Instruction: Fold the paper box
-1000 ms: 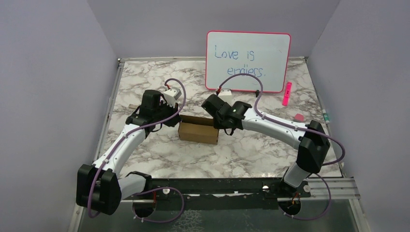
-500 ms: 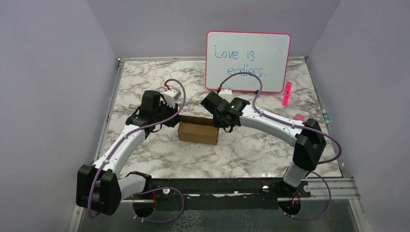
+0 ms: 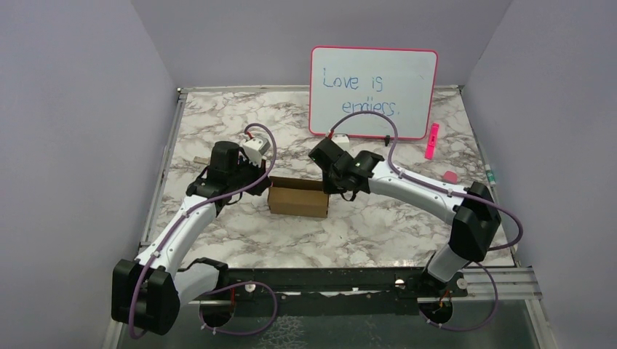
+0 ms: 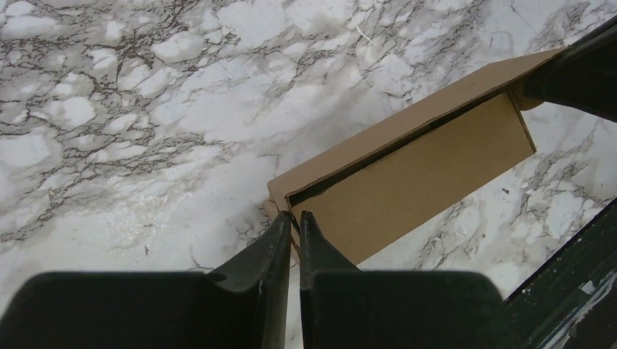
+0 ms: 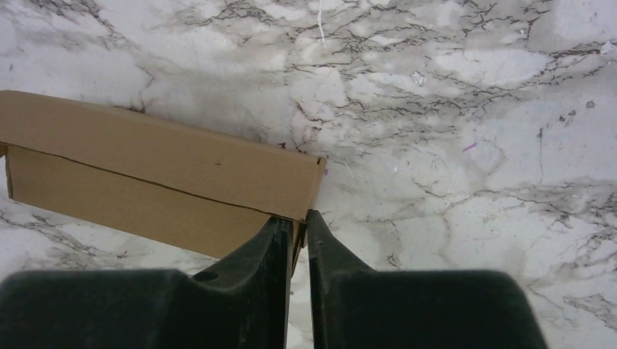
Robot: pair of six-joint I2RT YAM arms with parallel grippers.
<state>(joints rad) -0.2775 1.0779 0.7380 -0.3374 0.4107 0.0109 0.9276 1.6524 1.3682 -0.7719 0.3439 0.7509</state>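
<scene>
Seemingly nearly done: box (image 3: 298, 200) is sitting formed at frame centre, top seam gaping and needing tucking. Left gripper (image 4: 295, 218) is pressing shut at its left end; right gripper (image 5: 300, 217) is nosing the right end, grip unclear.

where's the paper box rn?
Middle of the top view, in front of the whiteboard: the paper box lies between the left gripper and the right gripper, one at each end.

Right wrist view: left edge crops paper box (image 5: 145, 163).
</scene>
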